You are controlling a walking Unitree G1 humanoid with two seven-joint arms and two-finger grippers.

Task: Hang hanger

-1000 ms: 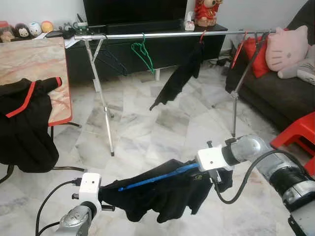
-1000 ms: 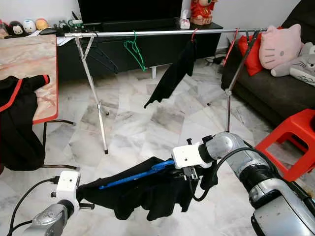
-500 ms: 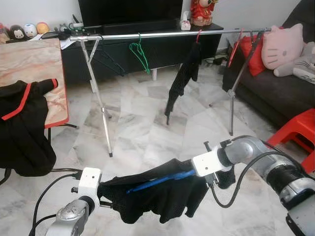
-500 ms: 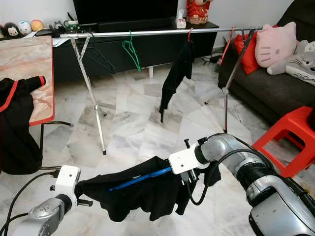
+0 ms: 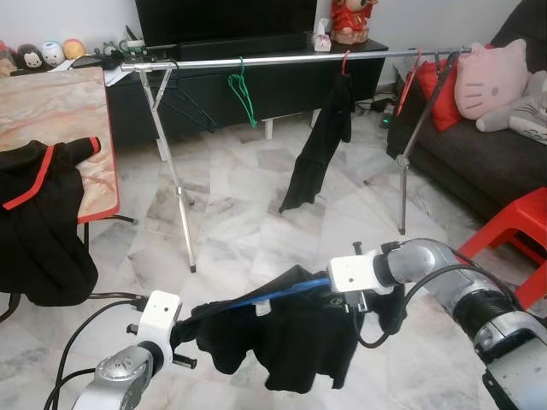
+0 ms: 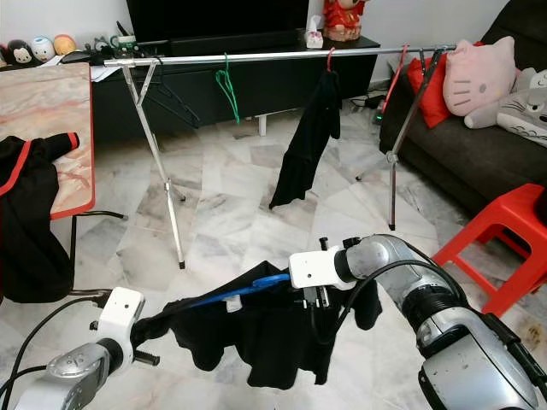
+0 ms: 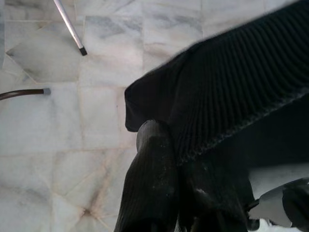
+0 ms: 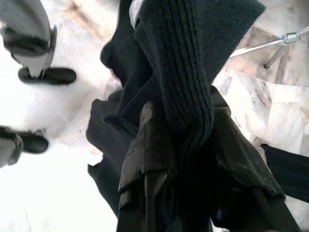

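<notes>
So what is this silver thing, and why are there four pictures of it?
It is a robot with two silver arms. Two pictures come from its head, looking down; two come from cameras on its wrists. Its left gripper and right gripper hold a black garment stretched on a blue hanger between them. Ahead stands a clothes rail with a green hanger and another black garment hanging. The wrist pictures show the black knit cloth close up.
</notes>
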